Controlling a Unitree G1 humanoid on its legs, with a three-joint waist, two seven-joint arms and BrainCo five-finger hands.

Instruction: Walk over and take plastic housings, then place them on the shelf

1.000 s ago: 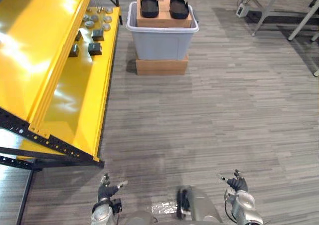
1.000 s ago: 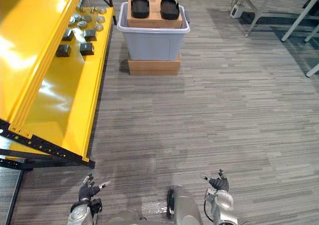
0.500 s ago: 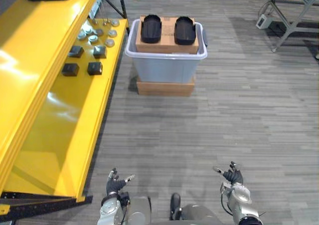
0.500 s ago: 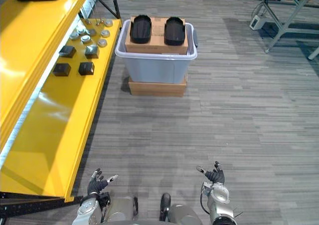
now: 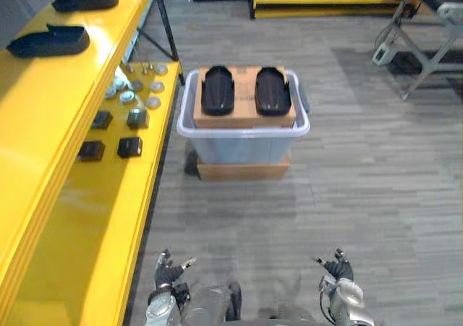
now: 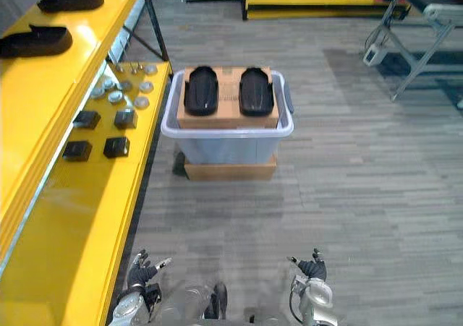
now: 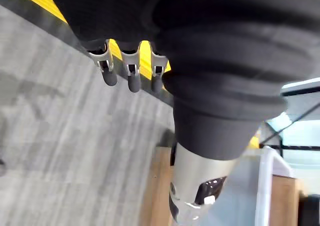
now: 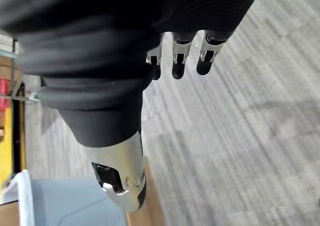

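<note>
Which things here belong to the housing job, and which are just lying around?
Job: two black plastic housings on the cardboard box; yellow shelf, holding two more; left robot hand, right robot hand, both open.
Lying about: small black blocks, round metal parts.

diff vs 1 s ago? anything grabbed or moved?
Nothing was grabbed or let go. The whole view has shifted: the camera has moved closer to the grey bin, which now sits nearer the middle; the things themselves did not move. The two black housings lie on the cardboard box in the bin as before. The left robot hand and right robot hand stay low, open and empty.
</note>
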